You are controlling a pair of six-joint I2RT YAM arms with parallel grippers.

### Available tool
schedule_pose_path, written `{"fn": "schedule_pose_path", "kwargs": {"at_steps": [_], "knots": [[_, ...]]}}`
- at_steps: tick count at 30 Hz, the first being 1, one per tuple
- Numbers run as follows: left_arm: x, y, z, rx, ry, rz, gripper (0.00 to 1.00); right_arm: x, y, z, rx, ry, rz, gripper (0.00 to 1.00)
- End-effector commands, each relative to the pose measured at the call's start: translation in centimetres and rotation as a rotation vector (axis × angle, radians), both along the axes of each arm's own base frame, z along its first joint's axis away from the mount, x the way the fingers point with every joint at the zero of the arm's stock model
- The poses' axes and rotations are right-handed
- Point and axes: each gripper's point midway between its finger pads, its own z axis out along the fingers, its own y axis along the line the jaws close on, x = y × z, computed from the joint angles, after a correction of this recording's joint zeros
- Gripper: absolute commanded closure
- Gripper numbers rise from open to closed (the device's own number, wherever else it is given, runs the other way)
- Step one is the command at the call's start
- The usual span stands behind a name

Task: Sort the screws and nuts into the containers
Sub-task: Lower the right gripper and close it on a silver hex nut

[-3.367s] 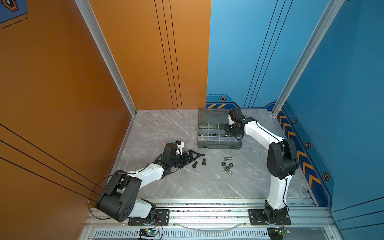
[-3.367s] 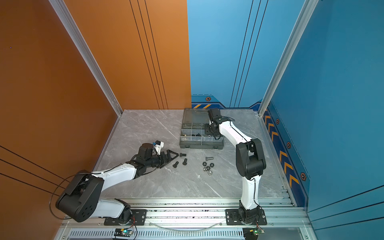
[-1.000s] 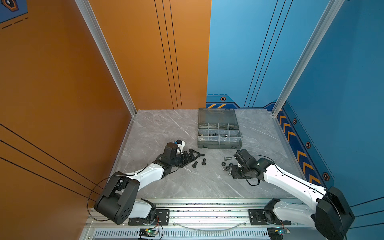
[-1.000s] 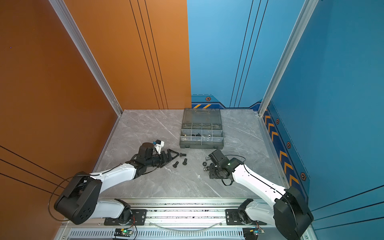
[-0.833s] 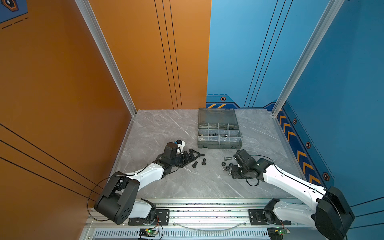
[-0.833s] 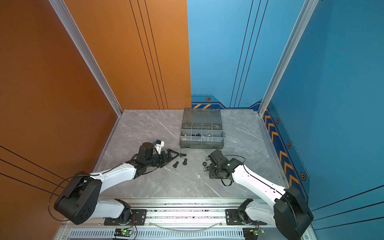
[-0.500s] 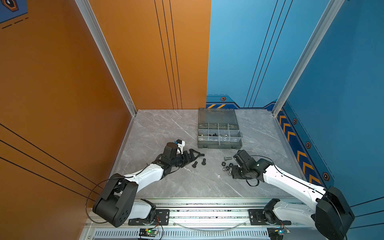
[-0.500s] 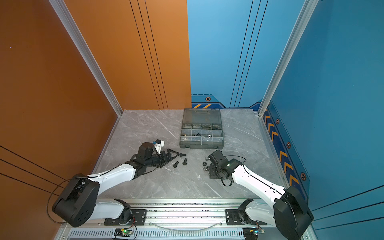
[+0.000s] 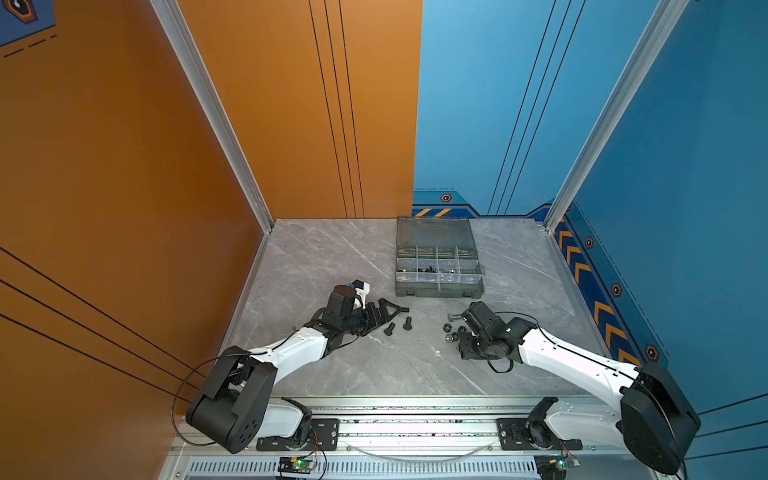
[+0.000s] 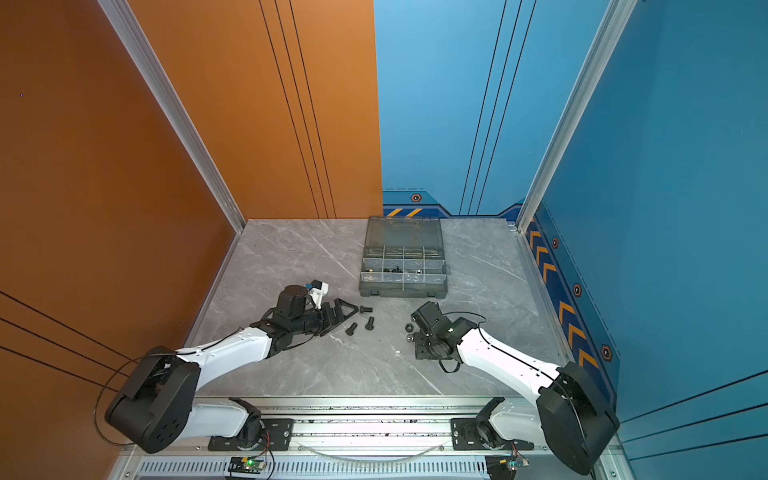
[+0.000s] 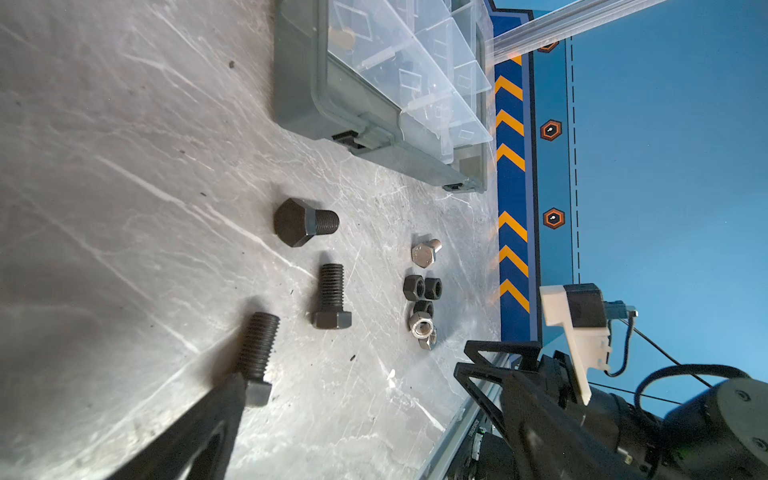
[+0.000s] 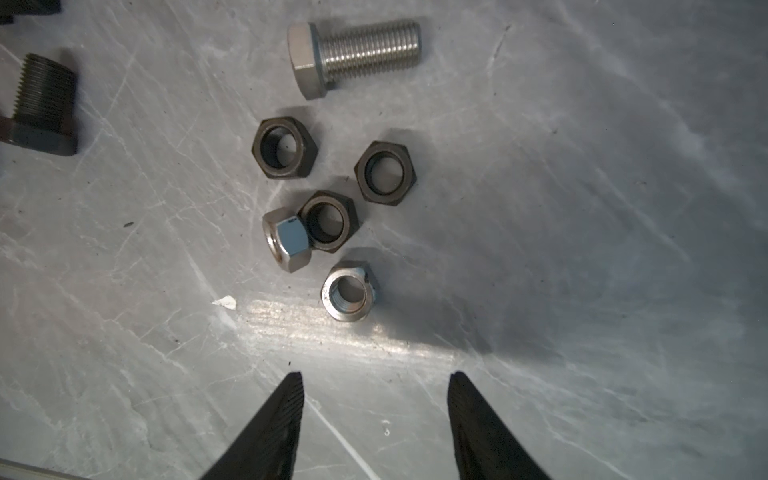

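while both grippers sit low over the loose hardware, the entries run as follows.

- right gripper [image 12: 374, 376]: fingers parted partway, nothing between them, low over the table [image 12: 582, 291].
- silver nuts [image 12: 349, 291]: two. the near one lies hole upward just beyond the right gripper's tips. the other stands on edge, touching a black nut.
- black nuts [image 12: 284, 147]: three, lying flat and close together (the tightest spot is where one meets the upright silver one).
- silver screw [image 12: 357, 54]: on its side, beyond the nuts.
- left gripper [image 9: 388, 316]: fingers spread wide, holding nothing. one tip is at the head of a black screw, and i cannot tell whether it touches.
- black screws [image 11: 332, 297]: three, loose on the table near that gripper.
- case [image 9: 438, 286]: lid open, beyond both groups and apart from them, with a few small pieces in its middle row.

likely faults:
- a close on the near silver nut could skid off its rounded shoulder and flick it away.
- fingers set too wide could sweep in a black nut as well.
- a nudge could roll the on-edge nut off.
- a screw pinched on its threads may pivot and drop short of the case.
- the two grippers work near each other and could clash.
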Motion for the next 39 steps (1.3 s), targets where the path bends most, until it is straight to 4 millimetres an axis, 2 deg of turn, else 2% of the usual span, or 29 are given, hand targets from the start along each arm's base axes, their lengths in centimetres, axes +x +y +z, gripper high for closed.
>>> {"fn": "schedule_pose_path", "kwargs": {"at_steps": [1, 8, 21, 39], "knots": [[0.3, -0.3, 0.3, 0.015, -0.012, -0.006, 0.02, 0.6, -0.2, -0.3, -0.036, -0.012, -0.01, 0.41], [0.4, -0.2, 0.4, 0.017, -0.019, 0.002, 0.02, 1.3, -0.1, -1.0, -0.077, 0.002, 0.005, 0.41], [0.4, 0.1, 0.1, 0.036, -0.017, 0.001, 0.02, 2.6, 1.6, -1.8, -0.064, 0.02, 0.018, 0.43], [0.6, 0.6, -1.1, 0.044, 0.003, 0.006, 0.02, 2.6, 2.2, -3.3, -0.092, 0.063, 0.035, 0.5]]}}
